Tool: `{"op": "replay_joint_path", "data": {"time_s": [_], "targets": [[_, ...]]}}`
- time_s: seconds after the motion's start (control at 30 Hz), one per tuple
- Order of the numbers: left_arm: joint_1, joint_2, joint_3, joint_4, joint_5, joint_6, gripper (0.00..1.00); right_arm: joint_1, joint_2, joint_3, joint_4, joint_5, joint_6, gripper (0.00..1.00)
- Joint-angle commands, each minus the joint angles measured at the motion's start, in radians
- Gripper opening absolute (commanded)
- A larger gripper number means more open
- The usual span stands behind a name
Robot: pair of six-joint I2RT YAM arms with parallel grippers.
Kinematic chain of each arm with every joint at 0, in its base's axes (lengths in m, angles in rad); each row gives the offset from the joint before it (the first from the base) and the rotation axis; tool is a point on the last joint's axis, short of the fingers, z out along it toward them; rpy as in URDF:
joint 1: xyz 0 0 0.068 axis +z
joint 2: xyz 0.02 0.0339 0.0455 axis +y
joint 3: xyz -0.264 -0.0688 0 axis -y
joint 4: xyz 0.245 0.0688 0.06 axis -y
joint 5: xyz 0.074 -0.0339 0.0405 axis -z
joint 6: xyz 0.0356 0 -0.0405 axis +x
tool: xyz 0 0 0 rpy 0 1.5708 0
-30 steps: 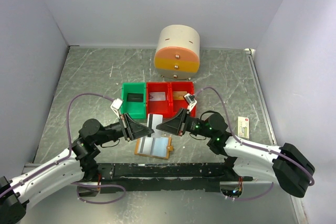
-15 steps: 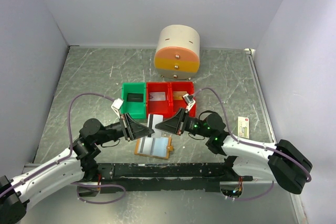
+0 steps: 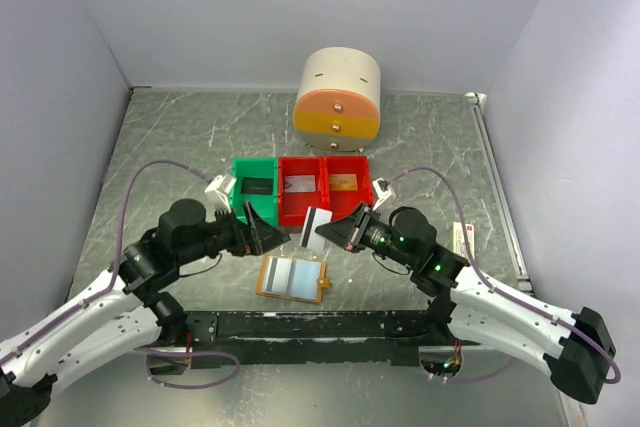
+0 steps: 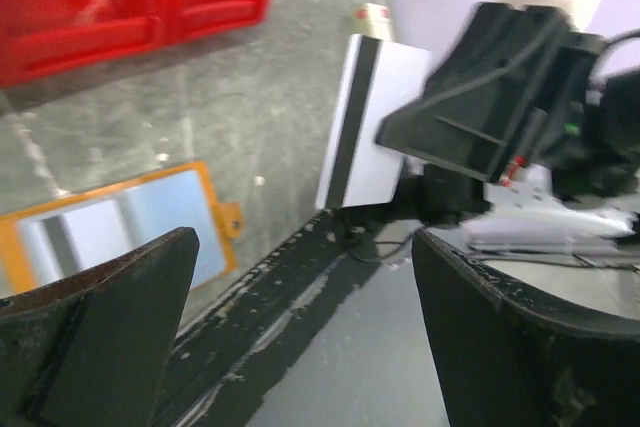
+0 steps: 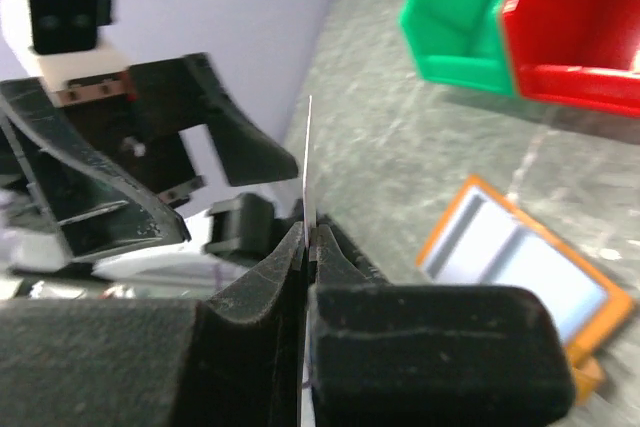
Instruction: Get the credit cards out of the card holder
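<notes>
The card holder (image 3: 293,277) lies open on the table, orange rim and pale blue pockets up, and shows too in the left wrist view (image 4: 110,237) and the right wrist view (image 5: 520,277). A striped card (image 4: 62,245) sits in one pocket. A grey-white credit card with a dark stripe (image 3: 317,228) (image 4: 370,122) hangs above the table, pinched at one edge by my right gripper (image 3: 335,235) (image 5: 308,237), which is shut on it. The card is edge-on (image 5: 307,162) to that camera. My left gripper (image 3: 262,237) (image 4: 310,337) stands open and empty just left of the card.
A green bin (image 3: 254,190) and two red bins (image 3: 323,187) stand behind the grippers. A round drawer unit (image 3: 338,97) is at the back. A small white box (image 3: 463,239) lies at the right. The black base rail (image 3: 320,327) runs along the near edge.
My left gripper has opened, let go of the striped card and drawn back left. The right gripper has shut on the card and carried it a little to the right.
</notes>
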Motion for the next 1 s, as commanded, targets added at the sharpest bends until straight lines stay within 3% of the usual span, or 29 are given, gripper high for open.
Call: {"op": "replay_joint_path", "data": {"time_s": [0.0,0.13,0.23,0.4,0.5,0.7,0.83,0.97], "targets": [[0.005,0.146,0.151,-0.316,-0.187,0.169,1.0,0.001,-0.034,0.128,-0.424,0.208,-0.169,0.0],[0.022,0.262,0.256,-0.451,-0.352,0.192,1.0,0.001,-0.029,0.18,-0.486,0.246,-0.236,0.0],[0.109,0.293,0.31,-0.478,-0.375,0.269,1.0,0.001,-0.013,0.216,-0.506,0.242,-0.281,0.0],[0.425,0.362,0.356,-0.497,-0.229,0.408,1.0,0.006,0.026,0.286,-0.553,0.25,-0.366,0.0],[0.607,0.351,0.356,-0.491,-0.183,0.445,0.99,0.02,0.038,0.339,-0.577,0.345,-0.411,0.0],[0.626,0.23,0.341,-0.454,-0.277,0.5,1.0,0.045,0.176,0.485,-0.585,0.45,-0.63,0.0],[0.627,0.145,0.279,-0.35,-0.214,0.566,1.0,0.106,0.313,0.552,-0.562,0.571,-0.836,0.0],[0.627,0.122,0.181,-0.269,-0.26,0.555,1.0,0.158,0.418,0.614,-0.476,0.694,-0.97,0.0]]}}
